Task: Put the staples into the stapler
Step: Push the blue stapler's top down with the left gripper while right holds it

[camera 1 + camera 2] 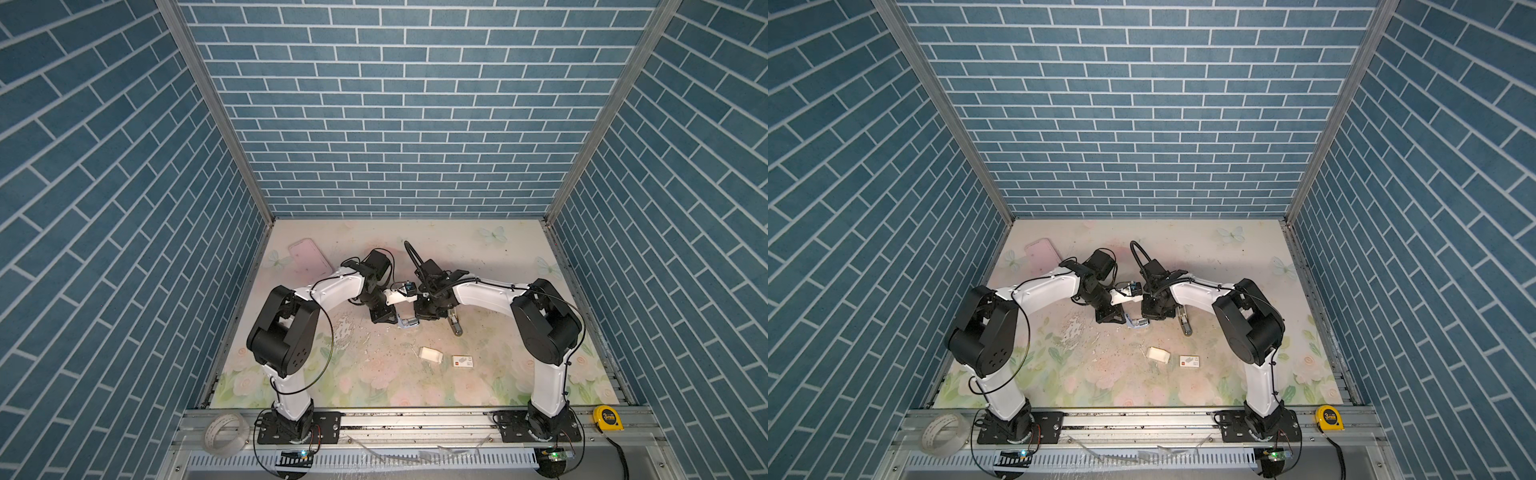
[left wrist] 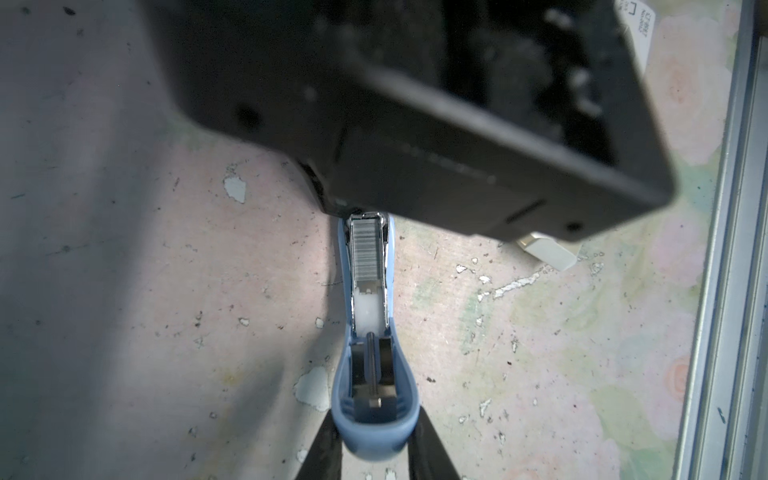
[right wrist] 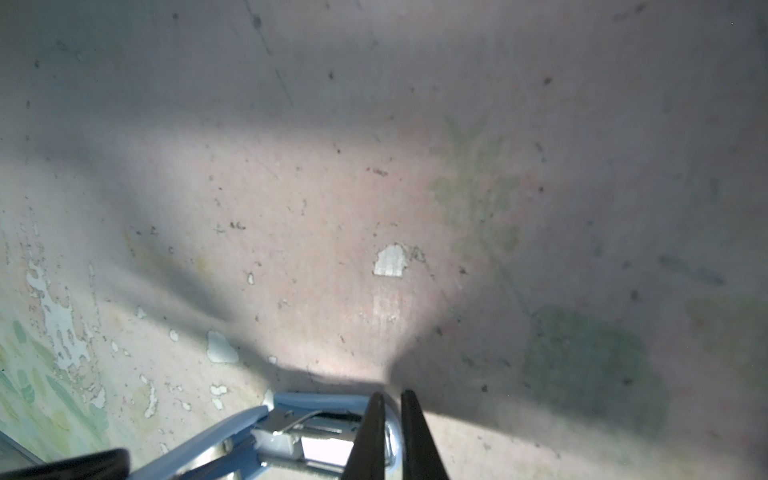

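Well, the staples (image 2: 365, 249) already lie in the open channel of the stapler (image 2: 374, 399), a bright ribbed strip at the far end of the metal trough, with the white pusher (image 2: 365, 309) just behind it. The stapler rests on the tabletop (image 1: 374, 374) between my two arms, and in both top views it is mostly hidden under them (image 1: 1138, 323).

My left pincer (image 2: 376, 436) is clamped on the rounded blue tail of the stapler, one finger on each flank. My right pincer (image 3: 390, 411) has its fingers drawn almost together over the nose end. I cannot tell whether they pinch the metal rim, the strip or nothing.

**What worries me:**
- If the right pincer lifts away while it catches the strip, I judge it could drag the staples up out of the channel or snap the row.
- The left grip sits on smooth, curved plastic, so a downward push at the nose could make the tail squirt out or the body pivot.
- A strip riding on a channel wall would likely jam when the stapler closes.

The strip's long axis follows the stapler's own length. It points from the left pincer's grip straight toward the right pincer.
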